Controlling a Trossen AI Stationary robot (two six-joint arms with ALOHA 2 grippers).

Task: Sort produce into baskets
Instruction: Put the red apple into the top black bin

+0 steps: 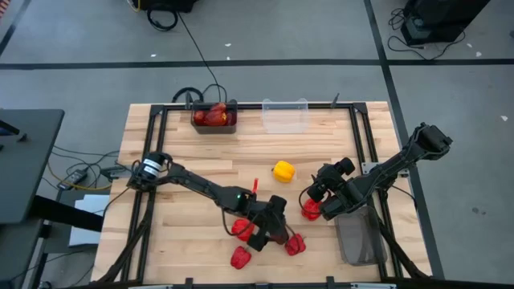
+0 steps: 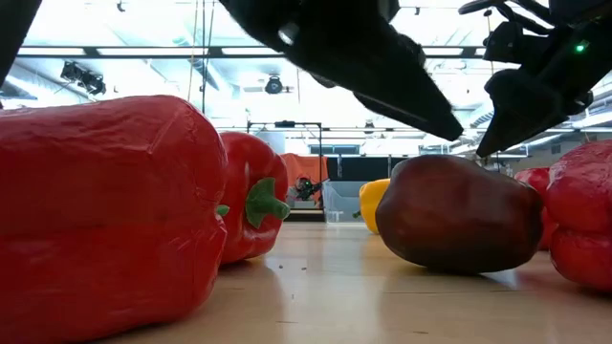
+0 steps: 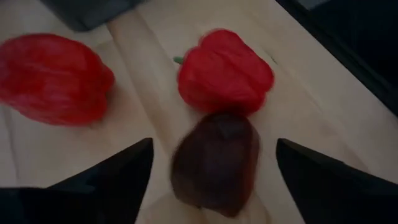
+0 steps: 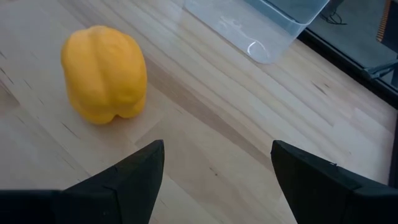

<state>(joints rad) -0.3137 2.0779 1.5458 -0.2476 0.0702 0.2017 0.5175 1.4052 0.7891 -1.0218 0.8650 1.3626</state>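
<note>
Red pepper (image 2: 100,215), maroon fruit (image 3: 216,163) btwn left end effector (image 3: 214,171) fingers – untouched

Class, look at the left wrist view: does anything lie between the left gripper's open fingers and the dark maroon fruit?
Nothing visible does. The left gripper is open, and the dark maroon fruit lies directly between its fingers, with a red pepper just beyond it.

Setting: robotics lab — wooden table (image 1: 201,160) sitting on grey floor (image 1: 80,48) | cables (image 1: 193,48) trailing at 12 o'clock | ceiling lights (image 2: 115,38) glowing overhead — equipment stand (image 1: 438,20) standing at 1 o'clock
</note>
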